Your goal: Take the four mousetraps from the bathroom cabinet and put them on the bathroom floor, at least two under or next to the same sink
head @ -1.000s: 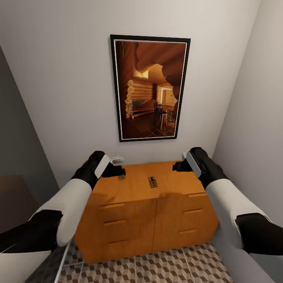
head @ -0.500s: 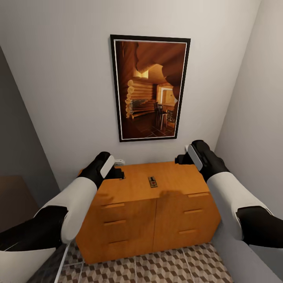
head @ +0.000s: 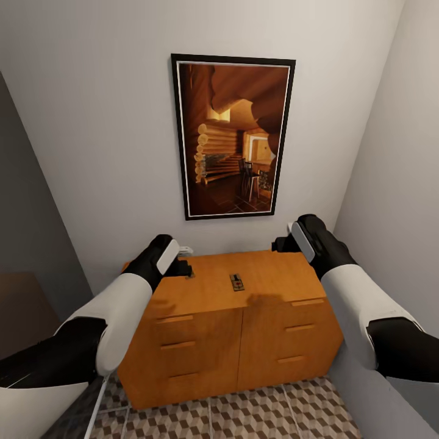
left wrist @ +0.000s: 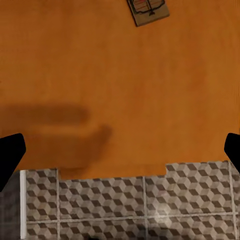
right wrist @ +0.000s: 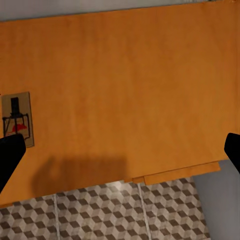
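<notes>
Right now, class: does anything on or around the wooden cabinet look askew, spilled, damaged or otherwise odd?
Nothing stands out. Two mousetraps lie flat and intact on the cabinet top, all drawers look shut, and the tiled bathroom floor shows no spill.

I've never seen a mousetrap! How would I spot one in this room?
Find the big framed picture of a log cabin on the wall, then look below it to the orange-brown wooden cabinet with drawers. On its flat top, near the middle between the two black grippers, lies a mousetrap: a small tan board with dark wire and a red mark, with another one lying by the left gripper.
</notes>
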### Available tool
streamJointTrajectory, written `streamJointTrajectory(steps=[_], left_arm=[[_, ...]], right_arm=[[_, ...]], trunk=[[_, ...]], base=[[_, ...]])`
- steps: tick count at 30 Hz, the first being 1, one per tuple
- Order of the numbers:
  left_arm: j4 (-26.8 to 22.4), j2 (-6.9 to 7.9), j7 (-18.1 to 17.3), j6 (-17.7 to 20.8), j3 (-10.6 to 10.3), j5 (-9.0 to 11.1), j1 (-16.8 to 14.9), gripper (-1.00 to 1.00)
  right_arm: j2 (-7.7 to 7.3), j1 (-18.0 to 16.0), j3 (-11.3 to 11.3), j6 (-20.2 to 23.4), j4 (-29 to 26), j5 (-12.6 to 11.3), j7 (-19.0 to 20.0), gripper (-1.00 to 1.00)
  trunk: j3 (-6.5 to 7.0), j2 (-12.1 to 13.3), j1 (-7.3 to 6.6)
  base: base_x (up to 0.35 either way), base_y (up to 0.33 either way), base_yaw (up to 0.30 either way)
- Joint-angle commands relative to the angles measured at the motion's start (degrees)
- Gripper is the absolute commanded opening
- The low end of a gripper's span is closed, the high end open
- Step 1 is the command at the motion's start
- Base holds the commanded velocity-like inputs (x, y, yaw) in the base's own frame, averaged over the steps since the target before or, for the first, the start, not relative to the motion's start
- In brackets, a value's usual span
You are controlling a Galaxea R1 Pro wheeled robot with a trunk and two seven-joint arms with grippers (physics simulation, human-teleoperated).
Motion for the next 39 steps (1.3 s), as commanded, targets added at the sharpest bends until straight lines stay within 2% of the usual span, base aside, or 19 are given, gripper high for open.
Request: streamJointTrajectory(steps=[1, 5, 6, 11, 12, 14, 15, 17, 18, 25, 39], left_arm=[[0.0, -0.01, 1.2, -0.4, 0.1, 1.3, 0.0, 1.00], [0.0, -0.01, 4.1, -3.8, 0.2, 4.7, -0.1, 1.00], [0.2, -0.01, 7.7, -6.3, 0.2, 7.7, -0.1, 1.00], [0.9, -0.01, 14.1, -9.2, 0.2, 12.2, -0.1, 1.00], [1.7, -0.01, 16.0, -11.3, 0.2, 15.2, -0.1, 1.00], [2.4, -0.01, 16.8, -13.1, 0.1, 17.1, -0.1, 1.00], [3.3, -0.01, 17.3, -14.9, 0.1, 18.7, -0.1, 1.00], [4.5, -0.01, 17.6, -16.4, 0.0, 19.8, -0.1, 1.00], [6.4, -0.01, 18.0, -18.3, 0.0, 21.0, -0.1, 1.00], [7.4, -0.01, 18.2, -19.7, -0.1, 21.7, -0.1, 1.00], [7.7, -0.01, 18.1, -19.6, -0.6, 21.8, -0.1, 1.00]], right_arm=[[-0.08, -0.1, 0.3, 0.2, -0.1, -0.6, -0.5, 1.00], [-0.06, -0.2, 0.4, 0.2, -0.3, -0.6, -0.5, 1.00], [-0.03, -0.2, 0.4, 0.2, -0.3, -0.6, -0.5, 1.00], [-0.06, -0.2, 0.4, 0.2, -0.3, -0.6, -0.6, 1.00], [-0.07, -0.2, 0.4, 0.2, -0.4, -0.6, -0.6, 1.00], [-0.07, -0.2, 0.4, 0.2, -0.4, -0.6, -0.6, 1.00], [-0.04, -0.2, 0.5, 0.2, -0.4, -0.6, -0.6, 1.00], [-0.03, -0.2, 0.5, 0.2, -0.4, -0.6, -0.6, 1.00], [0.02, -0.2, 0.6, 0.2, -0.4, -0.7, -0.6, 1.00], [0.13, -0.2, 0.9, 0.2, -0.4, -0.6, -0.5, 1.00], [0.20, -0.2, 1.2, 0.2, -0.5, -0.8, -0.5, 1.00]], trunk=[[-0.14, -0.1, 0.04], [-0.14, -0.1, 0.04], [-0.14, -0.1, 0.04], [-0.14, -0.1, 0.04], [-0.14, -0.1, 0.04], [-0.14, -0.1, 0.04], [-0.14, -0.1, 0.04], [-0.14, -0.1, 0.04], [-0.14, -0.1, 0.04], [-0.14, -0.1, 0.04], [-0.14, -0.1, 0.04]], base=[[0.000, 0.000, 0.000], [0.000, 0.000, 0.000], [0.000, 0.000, 0.000], [0.000, 0.000, 0.000], [0.000, 0.000, 0.000], [0.000, 0.000, 0.000], [0.000, 0.000, 0.000], [0.000, 0.000, 0.000], [0.000, 0.000, 0.000], [0.000, 0.000, 0.000], [0.000, 0.000, 0.000]])
